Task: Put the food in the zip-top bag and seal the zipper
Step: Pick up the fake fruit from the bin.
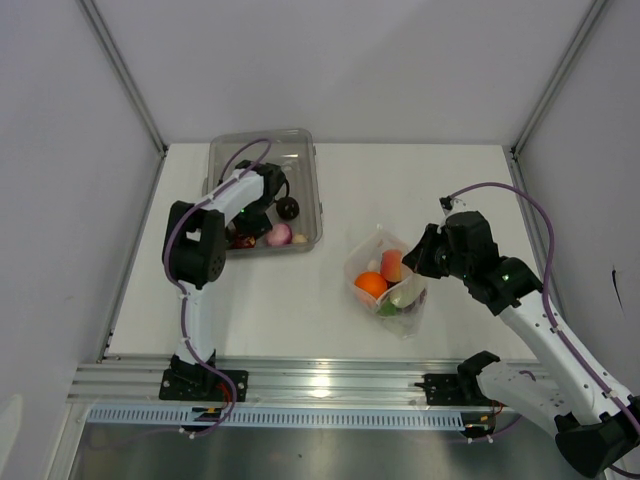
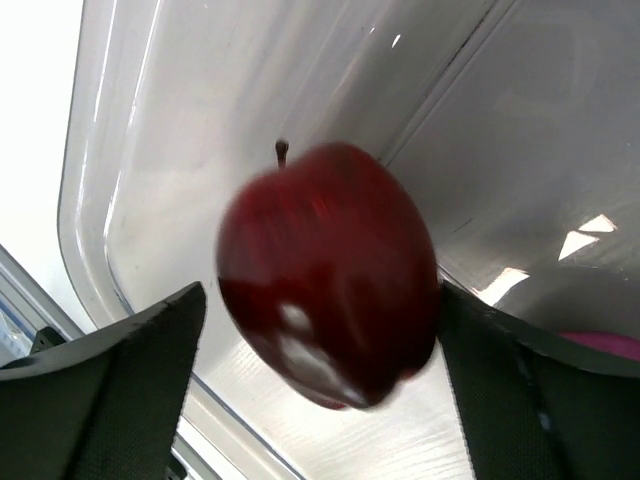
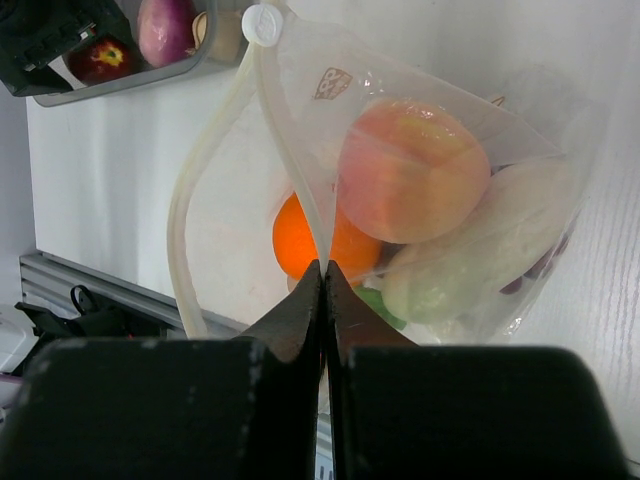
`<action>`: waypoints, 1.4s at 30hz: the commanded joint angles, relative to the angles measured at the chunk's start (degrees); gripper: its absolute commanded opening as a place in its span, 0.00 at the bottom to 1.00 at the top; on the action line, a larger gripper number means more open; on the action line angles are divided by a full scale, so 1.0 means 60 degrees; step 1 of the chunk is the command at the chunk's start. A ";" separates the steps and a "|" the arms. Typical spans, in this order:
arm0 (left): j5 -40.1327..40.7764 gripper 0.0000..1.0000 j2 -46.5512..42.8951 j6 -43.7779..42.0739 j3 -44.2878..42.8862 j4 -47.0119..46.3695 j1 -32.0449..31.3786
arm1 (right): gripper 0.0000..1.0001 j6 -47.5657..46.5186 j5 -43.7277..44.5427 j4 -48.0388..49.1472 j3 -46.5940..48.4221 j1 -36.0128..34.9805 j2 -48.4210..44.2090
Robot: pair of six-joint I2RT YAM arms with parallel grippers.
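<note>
Between left fingers [image 2: 150, 350]: apple [image 2: 330, 280], dark red, stem up, blurred, over the floor of the bin [image 2: 150, 150].
Left fingers, state: spread wide, one on each side of the apple. A thin gap shows on one side, so no grip can be confirmed.
Right fingers [image 3: 300, 325]: pressed shut on the mouth edge of the bag [image 3: 560, 140], with thin film pinched between the tips.
Ahead of right fingers: bag lying on the counter [image 3: 110, 180], mouth gaping. It holds the peach [image 3: 410, 170], orange [image 3: 300, 235], pale oblong piece [image 3: 480, 240] and green bit [image 3: 375, 305].
Zipper [image 3: 185, 230]: pale strip, its two halves bowed apart ahead-left of the right fingers, with a white slider [image 3: 262, 22] at the far end.
Far ahead-left of right fingers: bin corner with the pink bulb [image 3: 165, 30].
Handling, apple: likely light, hard, glossy and round, so apt to slip or roll. Take it across the widest part, below the stem.
Handling, bag: thin and floppy, likely to sag shut if released. Hold it by the stiffer zipper edge, not the film.
Progress: judged partway. Food remains in the bin and the seal is not yet made.
</note>
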State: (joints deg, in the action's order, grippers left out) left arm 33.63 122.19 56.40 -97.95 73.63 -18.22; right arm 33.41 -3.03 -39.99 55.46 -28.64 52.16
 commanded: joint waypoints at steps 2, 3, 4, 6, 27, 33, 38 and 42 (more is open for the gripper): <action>-0.0067 1.00 -0.0283 -0.0318 -0.0505 -0.0083 0.0165 | 0.00 -0.0075 0.0006 0.0263 -0.0015 0.0042 -0.0124; -0.0082 1.00 -0.0253 -0.0362 -0.0622 -0.0098 0.0180 | 0.00 -0.0075 0.0006 0.0278 -0.0030 0.0028 -0.0110; -0.0097 1.00 -0.0209 -0.0391 -0.0666 -0.0098 0.0194 | 0.00 -0.0089 0.0021 0.0278 -0.0030 0.0042 -0.0110; -0.0111 0.99 -0.0093 -0.0362 -0.0754 -0.0011 0.0223 | 0.00 -0.0104 0.0021 0.0292 -0.0044 0.0043 -0.0095; -0.0097 0.45 -0.0238 -0.0260 -0.0183 -0.0332 0.0195 | 0.00 -0.0090 -0.0023 0.0351 -0.0015 0.0072 -0.0139; -0.0140 0.25 -0.0297 -0.0318 -0.0169 -0.0362 0.0224 | 0.00 -0.0090 -0.0037 0.0336 0.0029 0.0072 -0.0124; -0.0155 0.01 -0.0604 -0.0391 -0.0184 -0.0405 0.0195 | 0.00 -0.0090 -0.0037 0.0366 0.0029 0.0072 -0.0124; -0.0155 0.01 -0.1028 -0.0523 -0.0227 -0.0449 0.0151 | 0.00 -0.0075 -0.0037 0.0366 0.0029 0.0072 -0.0124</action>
State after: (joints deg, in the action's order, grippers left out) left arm 32.34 121.58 54.43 -98.50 71.64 -17.43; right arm 33.39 -3.07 -39.53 55.16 -28.38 52.16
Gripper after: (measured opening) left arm 0.765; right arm 0.006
